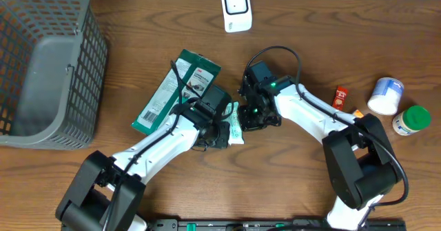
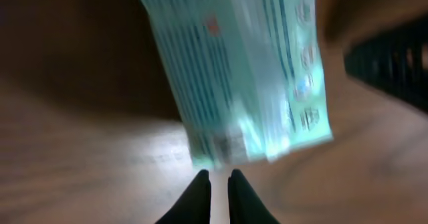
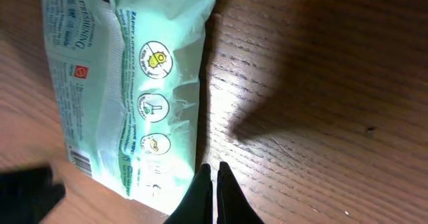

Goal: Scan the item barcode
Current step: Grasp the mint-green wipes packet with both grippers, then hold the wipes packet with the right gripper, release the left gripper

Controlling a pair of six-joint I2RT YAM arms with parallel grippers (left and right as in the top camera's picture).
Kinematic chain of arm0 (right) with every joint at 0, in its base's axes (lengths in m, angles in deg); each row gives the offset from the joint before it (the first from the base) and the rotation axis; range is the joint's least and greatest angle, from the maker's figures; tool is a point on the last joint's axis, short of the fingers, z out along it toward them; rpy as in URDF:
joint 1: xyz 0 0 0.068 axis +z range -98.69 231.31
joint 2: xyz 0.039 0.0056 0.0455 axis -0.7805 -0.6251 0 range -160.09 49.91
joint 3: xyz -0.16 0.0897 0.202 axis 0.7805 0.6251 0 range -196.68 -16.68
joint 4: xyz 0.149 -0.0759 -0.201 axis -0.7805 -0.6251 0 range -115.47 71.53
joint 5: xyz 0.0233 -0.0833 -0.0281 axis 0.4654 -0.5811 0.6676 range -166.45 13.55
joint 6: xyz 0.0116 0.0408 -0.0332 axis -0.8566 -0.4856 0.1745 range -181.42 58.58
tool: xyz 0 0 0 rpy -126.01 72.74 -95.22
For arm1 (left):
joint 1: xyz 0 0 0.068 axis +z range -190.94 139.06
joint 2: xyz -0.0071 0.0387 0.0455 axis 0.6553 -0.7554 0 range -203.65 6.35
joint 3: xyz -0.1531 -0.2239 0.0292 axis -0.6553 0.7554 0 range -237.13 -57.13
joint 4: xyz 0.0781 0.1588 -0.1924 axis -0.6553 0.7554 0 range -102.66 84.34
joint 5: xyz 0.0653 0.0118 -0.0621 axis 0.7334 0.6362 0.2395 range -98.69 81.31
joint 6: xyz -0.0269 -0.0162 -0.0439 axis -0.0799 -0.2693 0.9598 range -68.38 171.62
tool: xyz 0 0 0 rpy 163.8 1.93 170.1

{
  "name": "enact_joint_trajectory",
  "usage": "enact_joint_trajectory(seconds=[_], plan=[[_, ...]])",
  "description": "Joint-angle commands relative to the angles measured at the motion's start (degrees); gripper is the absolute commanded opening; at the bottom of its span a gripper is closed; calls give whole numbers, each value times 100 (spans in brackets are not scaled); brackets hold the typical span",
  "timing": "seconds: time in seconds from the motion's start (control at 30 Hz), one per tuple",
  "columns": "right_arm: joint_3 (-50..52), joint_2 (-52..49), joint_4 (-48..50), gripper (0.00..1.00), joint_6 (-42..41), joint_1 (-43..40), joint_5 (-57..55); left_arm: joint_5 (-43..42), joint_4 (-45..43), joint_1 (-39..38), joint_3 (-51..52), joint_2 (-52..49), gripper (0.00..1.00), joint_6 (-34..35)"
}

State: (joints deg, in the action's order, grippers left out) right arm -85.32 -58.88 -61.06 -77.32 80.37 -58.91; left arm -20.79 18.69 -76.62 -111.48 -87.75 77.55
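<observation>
**End effectors meet at the wipes packet, neither gripping it**

Left end effector (image 2: 219,184): its own wrist camera shows the two dark fingers a narrow slit apart with nothing between them. The mint-green wipes packet (image 2: 244,83) lies just beyond the tips toward 12 o'clock, blurred so that its print cannot be read.

The right end effector (image 3: 215,174) is sharper in its own view. Its fingers are pressed together and hold nothing, and the tips sit just beside the packet's bottom edge. This view alone shows the packet's detail: three round icons in a column, a small red mark and a crinkled seam. It also shows the packet lying flat on the wood.

The overhead camera hides both sets of fingers under the wrist bodies, but it gives the layout. The packet lies at the centre of the bench (image 1: 138,24), between the two wrists. The left arm reaches in from 7 o'clock and the right arm from 4 o'clock.

- White scanner (image 1: 236,8): at 12 o'clock, well apart from the packet.
- Green carded package (image 1: 176,89): just beside the left wrist, toward 10 o'clock.
- Grey mesh basket (image 1: 41,65): at 9 o'clock.
- Small red item (image 1: 340,96), white tub (image 1: 386,95) and green-lidded jar (image 1: 412,119): clustered at 3 o'clock.
</observation>
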Motion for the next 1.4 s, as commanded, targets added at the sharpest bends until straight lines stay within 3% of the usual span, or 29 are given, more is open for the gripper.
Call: enact_joint_trajectory(seconds=[0.0,0.07,0.23,0.33,0.8,0.93,1.07,1.13,1.23,1.33,1.37], plan=[[7,214,-9,1,-37,-15,-52,656,-179,24,11,-61,15,52],[7,463,48,1,-35,-24,-22,660,-195,24,-2,-59,10,-68],[7,796,293,1,-101,-26,662,656,-192,144,-26,-52,10,-2],[9,743,348,1,-258,-17,699,175,-317,348,-26,-52,10,52],[28,-417,1156,1,-579,59,492,-168,-748,411,-24,-610,10,352],[28,-570,1134,1,-680,-15,175,-170,-750,444,-28,-868,8,160],[15,-385,1139,1,-680,-179,199,-109,-745,463,-109,-162,8,-297],[11,-212,1128,6,-675,-245,254,114,-713,490,-109,306,9,-295],[11,162,1062,21,-365,-267,490,234,-636,514,-107,962,14,-297],[11,439,822,59,-76,-286,588,234,-535,514,-107,1108,15,-297],[11,470,739,59,-79,-308,590,234,-516,516,-105,1073,15,-297]])
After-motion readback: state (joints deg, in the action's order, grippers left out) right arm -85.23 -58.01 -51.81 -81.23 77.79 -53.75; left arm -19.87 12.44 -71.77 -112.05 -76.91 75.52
